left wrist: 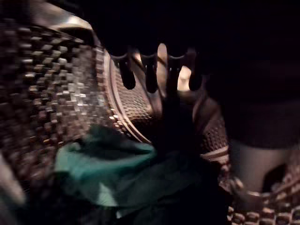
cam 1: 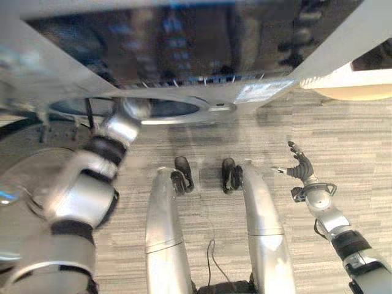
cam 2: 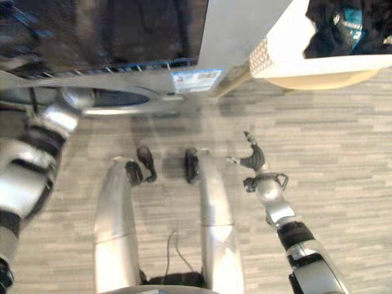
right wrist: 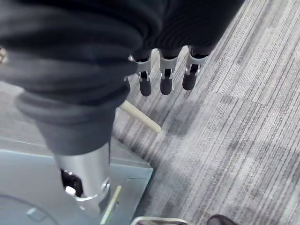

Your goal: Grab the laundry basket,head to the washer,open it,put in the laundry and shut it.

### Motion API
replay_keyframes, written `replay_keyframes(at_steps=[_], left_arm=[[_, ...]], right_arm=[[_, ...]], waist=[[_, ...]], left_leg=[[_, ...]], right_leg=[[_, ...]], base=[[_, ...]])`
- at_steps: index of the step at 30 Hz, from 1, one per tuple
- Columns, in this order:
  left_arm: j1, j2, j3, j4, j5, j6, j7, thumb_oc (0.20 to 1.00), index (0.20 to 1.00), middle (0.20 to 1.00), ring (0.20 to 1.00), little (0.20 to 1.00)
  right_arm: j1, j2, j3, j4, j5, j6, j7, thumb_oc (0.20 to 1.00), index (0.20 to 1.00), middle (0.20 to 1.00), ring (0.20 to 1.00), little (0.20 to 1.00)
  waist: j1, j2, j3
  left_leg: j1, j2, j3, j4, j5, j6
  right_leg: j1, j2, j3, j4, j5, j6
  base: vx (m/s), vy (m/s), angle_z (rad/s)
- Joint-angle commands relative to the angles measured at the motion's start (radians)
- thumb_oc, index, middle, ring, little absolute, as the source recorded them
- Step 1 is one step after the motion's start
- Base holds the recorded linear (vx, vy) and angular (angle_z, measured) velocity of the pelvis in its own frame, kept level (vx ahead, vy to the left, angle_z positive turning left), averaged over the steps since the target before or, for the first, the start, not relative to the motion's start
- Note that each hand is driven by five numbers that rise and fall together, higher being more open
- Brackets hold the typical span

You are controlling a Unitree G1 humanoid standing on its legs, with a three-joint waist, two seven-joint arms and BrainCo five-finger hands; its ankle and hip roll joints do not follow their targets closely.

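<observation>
The grey washer (cam 1: 263, 90) stands ahead with its round opening (cam 1: 184, 111) uncovered. My left arm reaches into that opening up to the wrist. Inside the perforated metal drum (left wrist: 56, 89), my left hand (left wrist: 151, 77) hangs with straight fingers above a teal cloth (left wrist: 108, 168) that lies on the drum wall among dark laundry. Whether anything dark hangs from the hand is unclear. The cream laundry basket (cam 2: 318, 66) sits on a cream chair right of the washer, with dark clothes (cam 2: 343, 27) in it. My right hand (cam 1: 301, 166) is open over the carpet, holding nothing.
Grey striped carpet (cam 2: 343, 153) spreads in front of the washer and to the right. The basket stands close against the washer's right corner. In the right wrist view a grey panel (right wrist: 28, 187) lies low beside a cream rod (right wrist: 140, 117).
</observation>
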Motion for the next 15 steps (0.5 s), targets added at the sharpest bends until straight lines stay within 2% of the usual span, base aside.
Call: replay_keyframes(at_steps=[1, 3, 5, 6, 7, 8, 9, 10, 11, 12, 13, 15], left_arm=[[0.217, -0.041, 0.039, -0.038, -0.007, -0.042, 0.0, 1.0, 1.0, 1.0, 1.0, 1.0], [0.293, -0.059, 0.06, -0.07, -0.006, -0.041, -0.004, 1.0, 1.0, 1.0, 1.0, 1.0], [0.455, -0.1, 0.103, -0.125, 0.005, -0.039, -0.025, 1.0, 1.0, 1.0, 1.0, 1.0], [0.591, -0.146, 0.145, -0.154, -0.023, -0.048, -0.053, 1.0, 1.0, 1.0, 1.0, 1.0], [0.595, -0.146, 0.145, -0.157, -0.023, -0.047, -0.054, 1.0, 1.0, 1.0, 1.0, 1.0], [0.656, -0.169, 0.164, -0.155, -0.032, -0.047, -0.068, 1.0, 1.0, 1.0, 1.0, 1.0], [0.754, -0.201, 0.183, -0.152, -0.05, -0.045, -0.1, 1.0, 1.0, 1.0, 1.0, 1.0], [0.756, -0.201, 0.183, -0.153, -0.05, -0.044, -0.1, 1.0, 1.0, 1.0, 1.0, 1.0], [0.84, -0.218, 0.193, -0.141, -0.041, -0.039, -0.127, 1.0, 1.0, 1.0, 1.0, 1.0], [0.9, -0.237, 0.2, -0.114, -0.037, -0.037, -0.142, 1.0, 1.0, 1.0, 1.0, 1.0], [0.937, -0.254, 0.192, -0.092, -0.029, -0.036, -0.159, 1.0, 1.0, 1.0, 1.0, 1.0], [0.952, -0.275, 0.185, -0.057, -0.026, -0.036, -0.169, 1.0, 1.0, 1.0, 1.0, 1.0]], right_arm=[[0.122, 0.035, -0.022, -0.011, 0.01, 0.011, -0.026, 1.0, 1.0, 1.0, 1.0, 1.0], [0.132, 0.044, -0.024, 0.002, 0.008, 0.019, -0.025, 1.0, 1.0, 1.0, 1.0, 1.0], [0.163, 0.063, -0.043, 0.021, 0.003, 0.036, -0.018, 1.0, 1.0, 1.0, 1.0, 1.0], [0.194, 0.078, -0.056, 0.053, -0.003, 0.051, -0.011, 1.0, 1.0, 1.0, 1.0, 1.0], [0.196, 0.078, -0.055, 0.053, -0.004, 0.051, -0.011, 1.0, 1.0, 1.0, 1.0, 1.0], [0.211, 0.084, -0.063, 0.069, -0.008, 0.059, -0.005, 1.0, 1.0, 1.0, 1.0, 1.0], [0.234, 0.094, -0.077, 0.111, -0.013, 0.072, 0.004, 1.0, 1.0, 1.0, 1.0, 1.0], [0.236, 0.094, -0.077, 0.11, -0.013, 0.072, 0.004, 1.0, 1.0, 1.0, 1.0, 1.0], [0.263, 0.099, -0.088, 0.139, -0.026, 0.079, 0.019, 1.0, 1.0, 1.0, 1.0, 1.0], [0.288, 0.106, -0.097, 0.158, -0.03, 0.083, 0.026, 1.0, 1.0, 1.0, 1.0, 1.0], [0.307, 0.109, -0.1, 0.177, -0.03, 0.085, 0.037, 1.0, 1.0, 1.0, 1.0, 1.0], [0.312, 0.113, -0.102, 0.201, -0.031, 0.079, 0.039, 1.0, 1.0, 1.0, 1.0, 1.0]], waist=[[0.017, 0.009, -0.139], [0.023, 0.008, -0.14], [0.042, 0.008, -0.145], [0.056, 0.013, -0.155], [0.055, 0.013, -0.152], [0.061, 0.012, -0.155], [0.069, 0.018, -0.17], [0.069, 0.018, -0.167], [0.075, 0.024, -0.191], [0.074, 0.023, -0.21], [0.082, 0.02, -0.227], [0.088, 0.017, -0.247]], left_leg=[[0.103, -0.024, -0.037, -0.187, 0.015, 0.014], [0.154, -0.029, -0.036, -0.23, 0.025, 0.013], [0.285, -0.035, -0.029, -0.339, 0.047, 0.008], [0.4, -0.043, -0.022, -0.443, 0.07, 0.004], [0.409, -0.043, -0.021, -0.45, 0.072, 0.003], [0.475, -0.05, -0.018, -0.506, 0.085, 0.001], [0.584, -0.06, -0.016, -0.603, 0.108, -0.004], [0.592, -0.06, -0.016, -0.608, 0.11, -0.004], [0.684, -0.064, -0.001, -0.705, 0.156, -0.001], [0.769, -0.067, 0.001, -0.764, 0.168, -0.006], [0.84, -0.094, -0.032, -0.816, 0.176, -0.016], [0.891, -0.135, -0.092, -0.868, 0.185, -0.029]], right_leg=[[0.127, -0.025, -0.007, -0.25, 0.008, 0.064], [0.175, -0.023, -0.01, -0.289, 0.016, 0.068], [0.292, -0.022, -0.016, -0.372, 0.039, 0.08], [0.404, -0.021, -0.021, -0.462, 0.058, 0.088], [0.413, -0.021, -0.021, -0.467, 0.06, 0.088], [0.479, -0.018, -0.022, -0.521, 0.074, 0.095], [0.592, -0.011, -0.026, -0.624, 0.101, 0.107], [0.599, -0.011, -0.025, -0.629, 0.103, 0.107], [0.7, 0.001, -0.027, -0.75, 0.159, 0.114], [0.794, 0.012, -0.017, -0.843, 0.188, 0.127], [0.873, 0.026, 0.007, -0.929, 0.217, 0.141], [0.928, 0.039, 0.027, -0.995, 0.241, 0.15]], base=[[0.0, -0.014, 0.17], [0.01, -0.002, 0.09], [0.07, -0.001, 0.1], [0.08, -0.005, 0.06], [0.09, -0.014, -0.01], [0.14, -0.02, -0.05], [0.14, -0.02, -0.04], [0.14, -0.004, 0.02], [0.15, 0.025, 0.04], [0.24, 0.062, -0.29], [0.24, 0.068, -0.61], [0.14, 0.043, -0.86]])
